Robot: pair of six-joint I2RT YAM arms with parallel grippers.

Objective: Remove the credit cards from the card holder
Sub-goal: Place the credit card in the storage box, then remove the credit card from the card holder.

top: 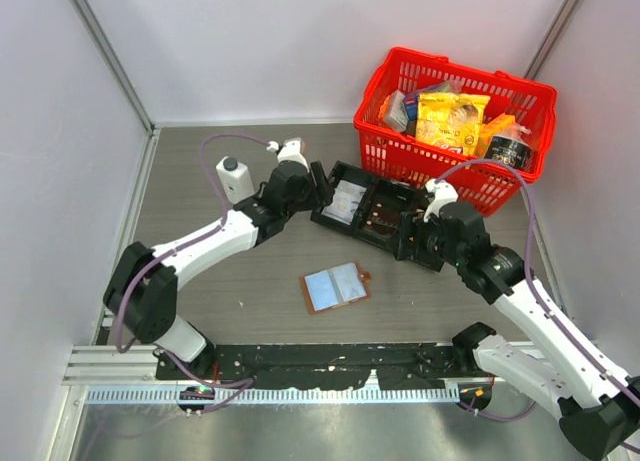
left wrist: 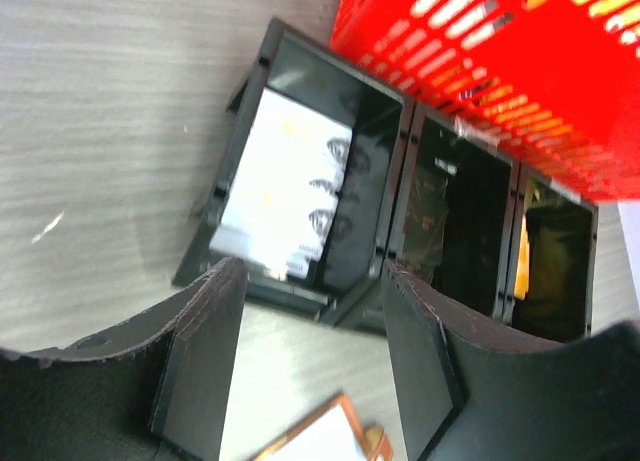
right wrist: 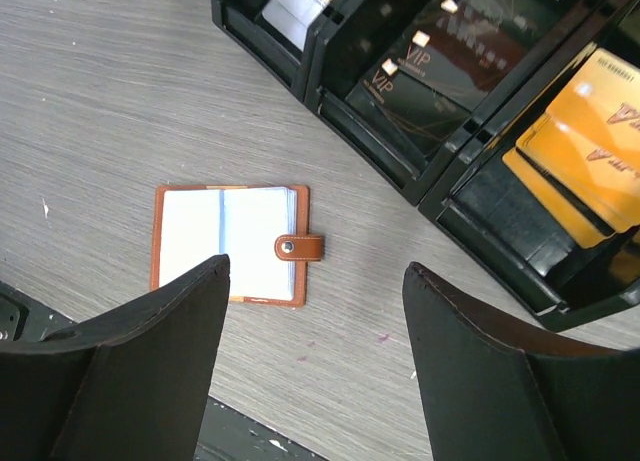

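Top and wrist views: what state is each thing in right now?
card holder, lying open and flat, untouched.
black tray, cards in all three compartments.
red basket, upright, holding packets.
left gripper, open, empty, by the tray.
right gripper, open, empty.

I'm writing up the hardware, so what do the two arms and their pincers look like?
The left arm and right arm have white shells, black joints and looping purple cables. The left pincer and right pincer have broad matte black fingers.
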